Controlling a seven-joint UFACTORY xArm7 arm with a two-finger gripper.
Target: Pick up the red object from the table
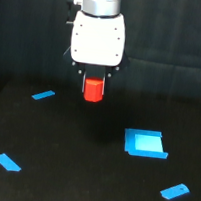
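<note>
Black all round: a dark backdrop behind and the matte black table (80, 177) filling the lower part of the exterior view. One arm comes straight down from the top edge, its silver wrist above a white housing, with the gripper (93, 90) pointing vertically downward. Its two short dark fingers (84, 85) stand close on either side of the red block (93, 89) and are clamped on it, the block's top tucked between them under the housing. The block appears to hang clear of the table, though the gap below it is hard to judge against the black. One red block is in view. Blue pieces number four: a large square (145, 143) at the exterior view's right, a narrow strip (42, 95) at the left near the gripper, a flat piece (7, 162) at the lower left, and a rounded tab (175, 191) at the lower right, all well apart.
</note>
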